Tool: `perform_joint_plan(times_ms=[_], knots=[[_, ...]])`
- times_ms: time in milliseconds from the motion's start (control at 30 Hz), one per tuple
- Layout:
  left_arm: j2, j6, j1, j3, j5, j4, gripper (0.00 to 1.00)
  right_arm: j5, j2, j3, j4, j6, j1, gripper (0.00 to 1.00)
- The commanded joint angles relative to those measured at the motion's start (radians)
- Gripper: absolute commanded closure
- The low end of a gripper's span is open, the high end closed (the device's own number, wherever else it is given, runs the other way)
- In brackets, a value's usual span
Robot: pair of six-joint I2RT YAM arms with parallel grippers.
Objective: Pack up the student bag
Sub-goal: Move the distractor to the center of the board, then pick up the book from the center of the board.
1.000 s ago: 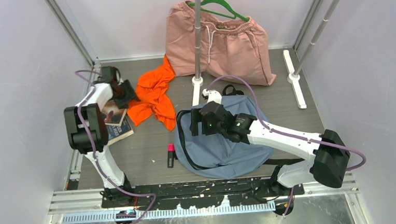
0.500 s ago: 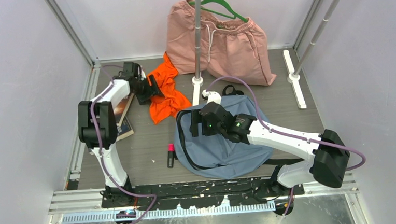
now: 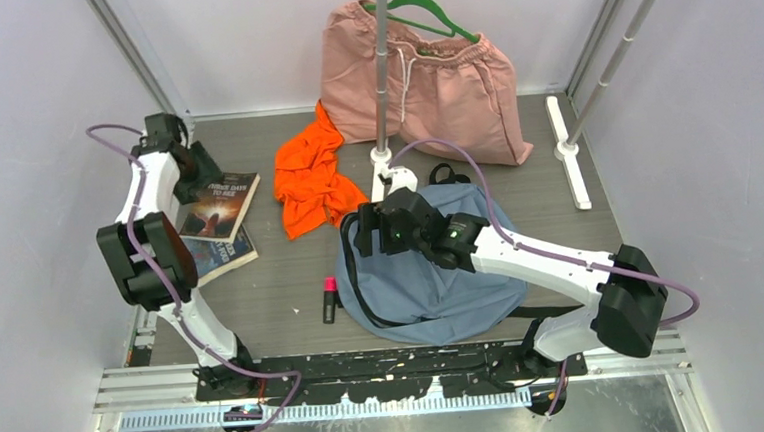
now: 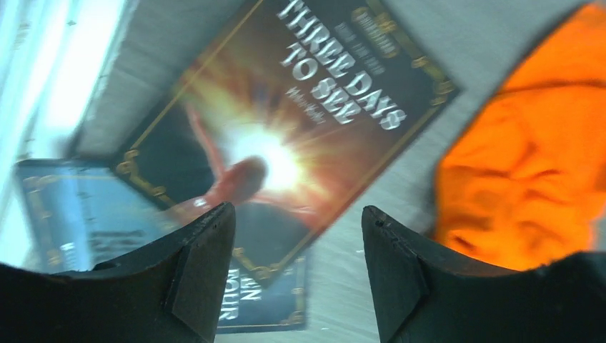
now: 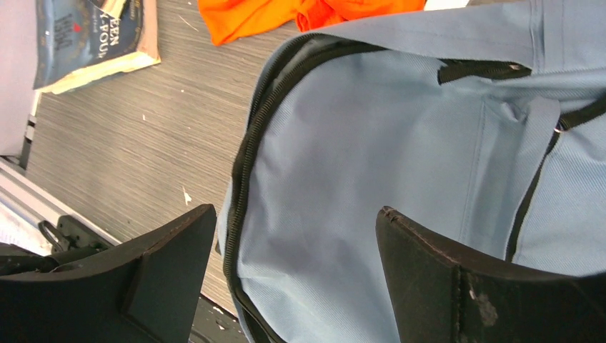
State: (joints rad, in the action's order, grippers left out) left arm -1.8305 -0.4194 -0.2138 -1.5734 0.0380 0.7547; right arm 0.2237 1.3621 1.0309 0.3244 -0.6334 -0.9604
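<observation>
The grey-blue student bag (image 3: 432, 278) lies flat in the middle of the table, its black zipper (image 5: 246, 153) running along its left edge. My right gripper (image 3: 361, 231) is open and empty, hovering over the bag's left edge; in the right wrist view it (image 5: 294, 239) straddles the zipper and the blue fabric (image 5: 400, 164). My left gripper (image 3: 199, 173) is open and empty at the far left, above the book "Three Days to See" (image 3: 220, 206). In the left wrist view it (image 4: 298, 239) is over that book (image 4: 286, 136), which lies on a second blue book (image 4: 68, 214).
An orange garment (image 3: 309, 178) lies between the books and the bag, also in the left wrist view (image 4: 522, 164). A pink-capped marker (image 3: 329, 298) lies left of the bag. Pink shorts (image 3: 420, 78) hang on a green hanger at the back. White rack posts (image 3: 379, 76) stand behind the bag.
My left gripper dragged the orange garment right off the books, let it go, and swung back left over the top book. My right gripper shifted slightly left over the bag's edge.
</observation>
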Motion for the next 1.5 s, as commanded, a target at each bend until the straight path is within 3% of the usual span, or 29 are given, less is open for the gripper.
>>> perform_joint_plan(times_ms=[0,167,500,700,1300,1467], knots=[[0.1,0.175,0.099,0.083,-0.224,-0.003,0.33,-0.027,0.012,0.041,-0.076,0.026,0.001,0.12],[0.135,0.423,0.303,0.172,-0.486,-0.083,0.28,-0.081,0.026,0.036,-0.101,0.014,0.001,0.12],[0.011,0.68,0.438,0.252,-0.778,-0.184,0.27,-0.073,-0.011,0.032,-0.085,0.026,0.001,0.11],[-0.065,0.698,0.468,0.256,-0.794,-0.196,0.27,-0.073,-0.017,0.032,-0.085,0.024,0.001,0.11],[-0.3,0.685,0.489,0.267,-1.047,-0.326,0.25,-0.066,-0.008,0.031,-0.079,0.008,0.001,0.11],[-0.346,0.681,0.486,0.256,-1.03,-0.354,0.25,-0.093,-0.008,0.037,-0.083,0.0,0.001,0.11]])
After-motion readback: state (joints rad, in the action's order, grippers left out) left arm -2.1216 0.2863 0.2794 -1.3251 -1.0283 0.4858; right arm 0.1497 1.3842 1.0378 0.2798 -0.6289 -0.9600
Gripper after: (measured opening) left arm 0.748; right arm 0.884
